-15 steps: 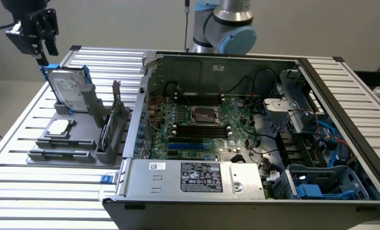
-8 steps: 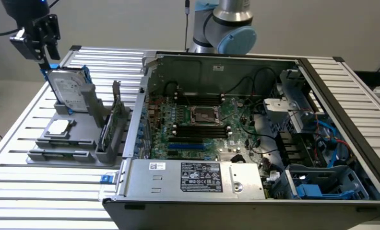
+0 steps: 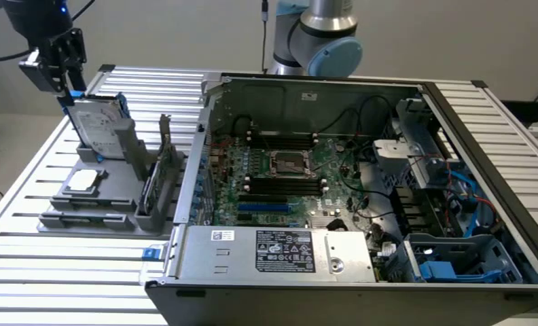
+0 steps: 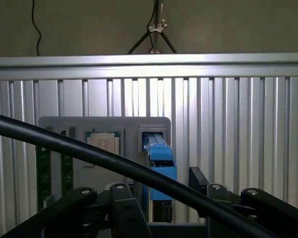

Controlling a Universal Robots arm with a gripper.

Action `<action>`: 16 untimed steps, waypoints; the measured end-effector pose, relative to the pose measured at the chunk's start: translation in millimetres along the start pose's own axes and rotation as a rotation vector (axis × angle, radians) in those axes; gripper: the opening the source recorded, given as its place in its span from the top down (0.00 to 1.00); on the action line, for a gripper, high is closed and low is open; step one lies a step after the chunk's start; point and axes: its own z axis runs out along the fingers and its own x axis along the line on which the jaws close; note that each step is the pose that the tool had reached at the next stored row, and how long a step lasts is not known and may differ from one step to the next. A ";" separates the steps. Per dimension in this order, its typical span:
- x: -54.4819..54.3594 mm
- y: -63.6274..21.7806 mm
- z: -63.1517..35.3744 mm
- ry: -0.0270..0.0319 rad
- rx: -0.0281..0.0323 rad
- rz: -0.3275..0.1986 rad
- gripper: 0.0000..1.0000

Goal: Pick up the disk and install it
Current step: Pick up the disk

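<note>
The disk (image 3: 101,125) stands upright on its edge in a grey holder (image 3: 87,210) on the slatted table, at the exterior view's left. It is silver-grey with a blue carrier frame along its edge. My gripper (image 3: 68,87) hangs just above its top corner, open, with a finger on either side of the blue edge. In the wrist view the disk (image 4: 161,161) shows edge-on between the two black fingers (image 4: 121,201), with my gripper (image 4: 161,196) straddling it and a gap on both sides.
An open computer case (image 3: 486,122) takes up the middle and right, with a motherboard (image 3: 287,170), a grey power supply (image 3: 278,251) and a blue drive bay (image 3: 450,268). The holder also carries a small square chip (image 3: 83,180) and memory sticks (image 3: 155,183). A black cable (image 4: 89,151) crosses the wrist view.
</note>
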 end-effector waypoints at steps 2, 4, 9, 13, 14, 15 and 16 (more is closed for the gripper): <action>-0.7 0.3 3.6 0.0005 0.0020 -0.008 0.46; -1.3 0.9 7.4 0.0010 0.0048 -0.016 0.46; -2.1 3.3 14.9 0.0030 0.0122 -0.034 0.46; -2.3 5.0 19.3 0.0076 0.0202 -0.045 0.46; -2.4 5.4 20.2 0.0095 0.0224 -0.047 0.46; -2.5 5.6 21.0 0.0118 0.0250 -0.049 0.46; -2.6 5.7 21.9 0.0143 0.0278 -0.051 0.46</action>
